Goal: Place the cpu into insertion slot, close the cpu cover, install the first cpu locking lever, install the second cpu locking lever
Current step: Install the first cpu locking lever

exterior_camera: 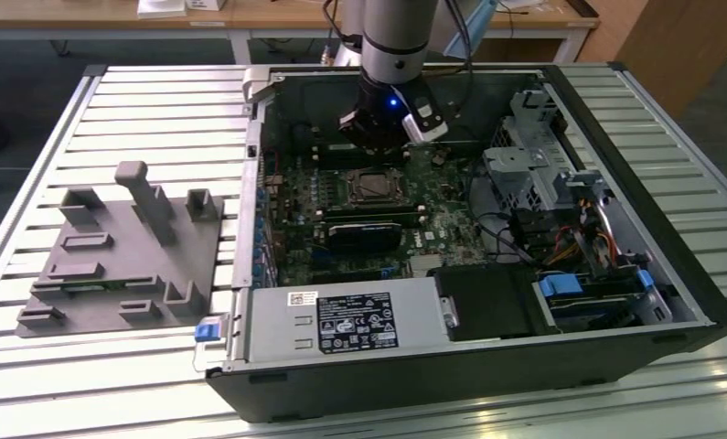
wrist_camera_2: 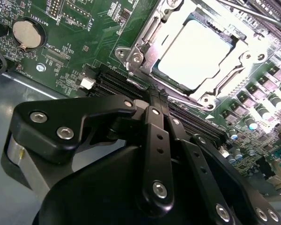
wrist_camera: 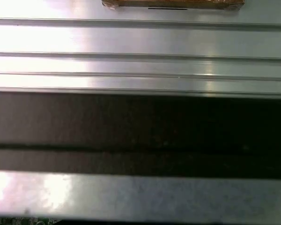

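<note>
I see the gripper (wrist_camera_2: 158,96) low over the motherboard (wrist_camera_2: 84,42), just beside the insertion slot (exterior_camera: 373,186). Its fingers are drawn narrow, and I can make out nothing between them. The cpu (wrist_camera_2: 196,54) lies seated in that slot. The cpu cover (wrist_camera_2: 147,37) lies flat around it, with the chip's silver top showing through the window. In the exterior view the arm reaches down into the open computer case (exterior_camera: 461,384).
</note>
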Motion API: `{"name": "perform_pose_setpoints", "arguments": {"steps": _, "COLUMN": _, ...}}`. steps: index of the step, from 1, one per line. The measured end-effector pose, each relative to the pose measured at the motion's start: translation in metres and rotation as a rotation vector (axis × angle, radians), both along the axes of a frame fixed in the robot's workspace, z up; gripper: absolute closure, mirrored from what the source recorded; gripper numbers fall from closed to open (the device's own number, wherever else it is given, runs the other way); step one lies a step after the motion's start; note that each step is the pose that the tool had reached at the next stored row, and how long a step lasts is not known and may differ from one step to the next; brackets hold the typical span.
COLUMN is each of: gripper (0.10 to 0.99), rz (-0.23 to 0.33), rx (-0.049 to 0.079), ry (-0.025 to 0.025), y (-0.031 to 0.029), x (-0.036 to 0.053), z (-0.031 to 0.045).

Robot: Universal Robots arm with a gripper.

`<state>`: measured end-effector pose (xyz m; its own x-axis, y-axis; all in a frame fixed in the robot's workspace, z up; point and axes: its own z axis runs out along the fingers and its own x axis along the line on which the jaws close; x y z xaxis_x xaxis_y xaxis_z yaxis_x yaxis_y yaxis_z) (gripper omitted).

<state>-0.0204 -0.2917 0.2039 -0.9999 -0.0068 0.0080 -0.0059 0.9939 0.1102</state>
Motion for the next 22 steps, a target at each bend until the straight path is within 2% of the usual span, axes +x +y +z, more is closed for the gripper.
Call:
{"name": "perform_pose_setpoints", "arguments": {"steps": 3, "gripper": 0.98, "rz": 0.0, "rx": 0.0, "ry": 0.0, "y": 0.0, "x": 0.0001, "z": 0.0021}}
{"name": "perform_pose_setpoints", "arguments": {"steps": 22, "gripper": 0.98, "rz": 0.0, "rx": -0.001, "ry": 0.0, "y": 0.0013, "x": 0.0044, "z": 0.0008}}
